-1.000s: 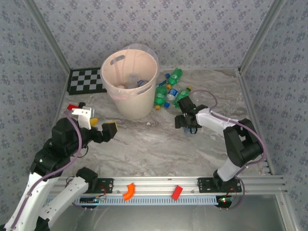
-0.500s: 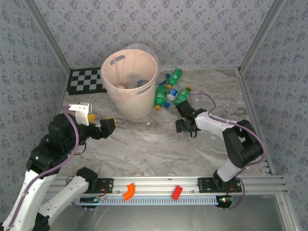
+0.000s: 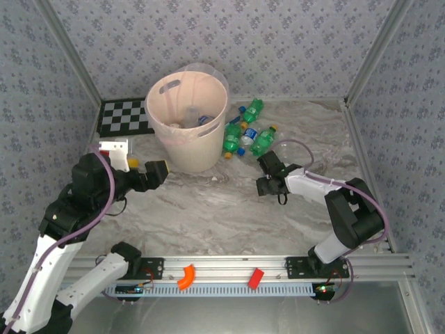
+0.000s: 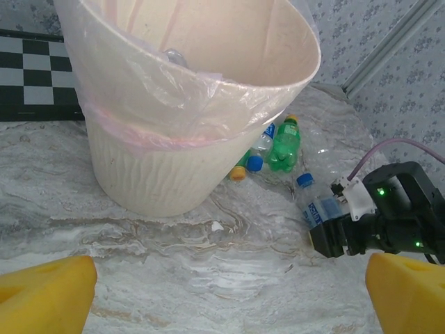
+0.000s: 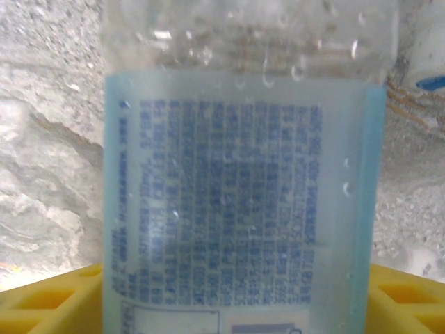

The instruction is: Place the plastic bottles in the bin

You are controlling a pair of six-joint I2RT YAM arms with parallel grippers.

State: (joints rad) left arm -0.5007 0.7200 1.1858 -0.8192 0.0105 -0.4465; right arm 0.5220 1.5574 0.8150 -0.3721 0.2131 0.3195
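Right pincer pinching clear bottle, arm stretched low | left pincer spread, facing bin

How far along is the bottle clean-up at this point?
Done: at least one bottle lies inside the bin. In hand: the right pincer grips a clear blue-labelled bottle; the left pincer is open and empty. Left: several green and clear bottles lie beside the bin.
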